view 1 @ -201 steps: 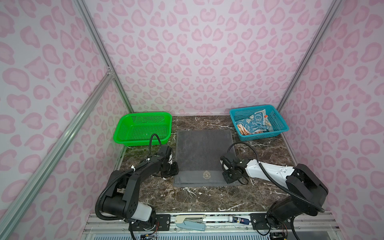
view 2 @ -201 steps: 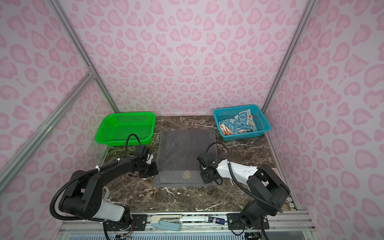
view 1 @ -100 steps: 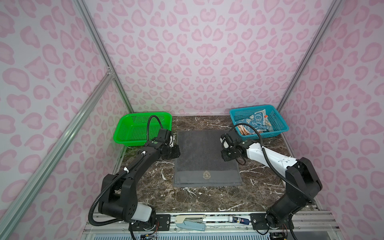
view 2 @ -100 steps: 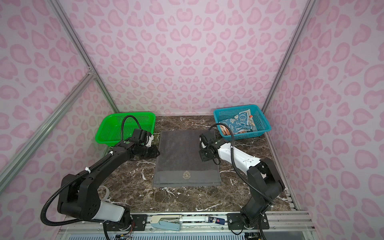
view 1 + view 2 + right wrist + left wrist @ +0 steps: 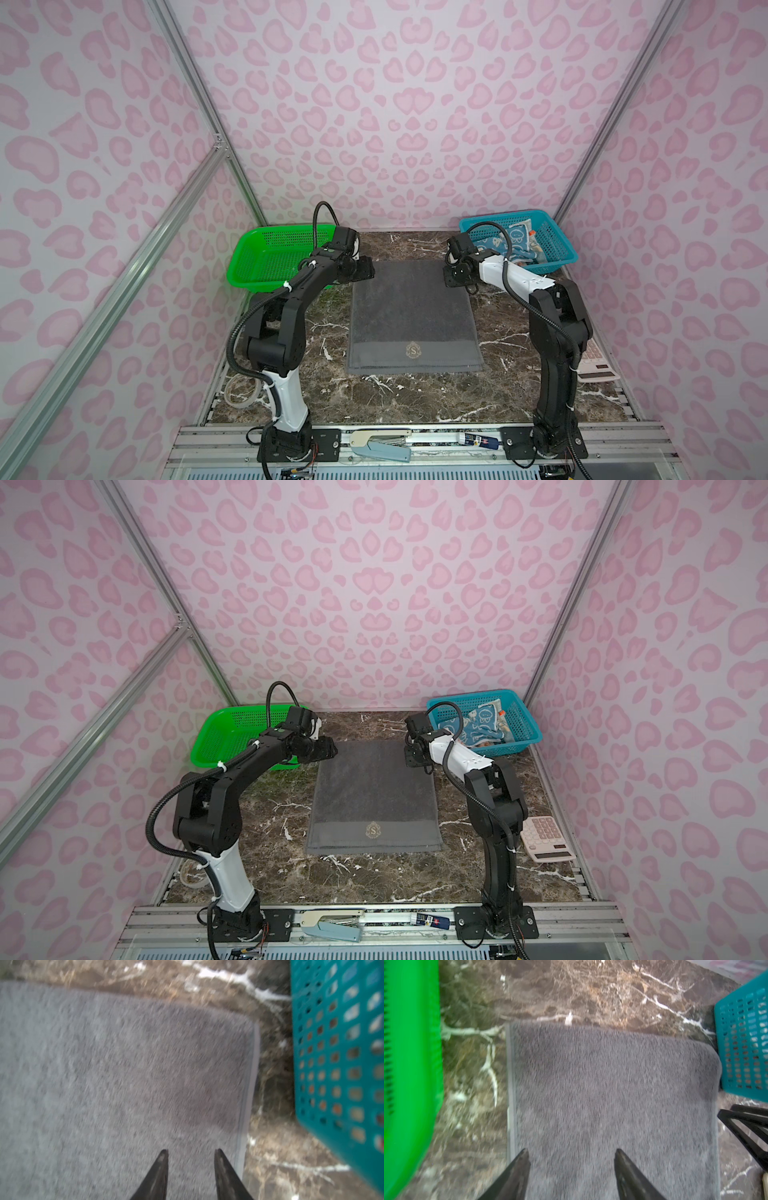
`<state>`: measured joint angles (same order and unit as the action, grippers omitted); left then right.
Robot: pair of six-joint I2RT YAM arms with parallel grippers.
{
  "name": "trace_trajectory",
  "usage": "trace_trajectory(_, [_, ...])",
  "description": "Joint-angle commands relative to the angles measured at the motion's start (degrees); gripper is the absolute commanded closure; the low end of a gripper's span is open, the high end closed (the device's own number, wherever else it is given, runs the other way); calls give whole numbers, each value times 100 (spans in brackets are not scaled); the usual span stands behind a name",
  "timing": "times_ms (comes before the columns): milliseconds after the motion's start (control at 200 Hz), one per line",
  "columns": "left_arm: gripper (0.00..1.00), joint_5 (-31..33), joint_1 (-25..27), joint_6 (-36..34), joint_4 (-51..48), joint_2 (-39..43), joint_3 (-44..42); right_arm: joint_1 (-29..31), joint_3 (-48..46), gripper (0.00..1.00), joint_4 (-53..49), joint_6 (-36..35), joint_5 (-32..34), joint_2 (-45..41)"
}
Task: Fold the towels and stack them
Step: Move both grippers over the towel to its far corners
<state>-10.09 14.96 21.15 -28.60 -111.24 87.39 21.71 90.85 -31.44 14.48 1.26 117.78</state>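
Left wrist view: left gripper (image 5: pixel 571 1151), jaws well apart, nothing between them, poised over the far end of the grey towel (image 5: pixel 602 1095). Right wrist view: right gripper (image 5: pixel 191 1151), jaws parted more narrowly, likewise empty, just inside the towel's hemmed side edge. Both top views: grey towel lies flat on the marble table (image 5: pixel 415 399), crest end nearest the arm bases, one gripper at each far corner, presumably so that edge can be pinched and drawn over in a fold. Blue towel (image 5: pixel 513 245) bunched in the teal basket (image 5: pixel 561 266), awaiting its turn; green basket (image 5: pixel 249 245) empty, probably the stacking place.
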Motion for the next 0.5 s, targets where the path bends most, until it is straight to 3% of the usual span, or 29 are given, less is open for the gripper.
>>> trace_trajectory(0, [33, 204, -3, -95, -83, -466, 543, -179, 272, 61, -63, 55, 92, 278])
trace_trajectory(495, [30, 794, -73, -125, -231, -1350, 1442, -515, 1163, 56, -276, -18, -54, 1051])
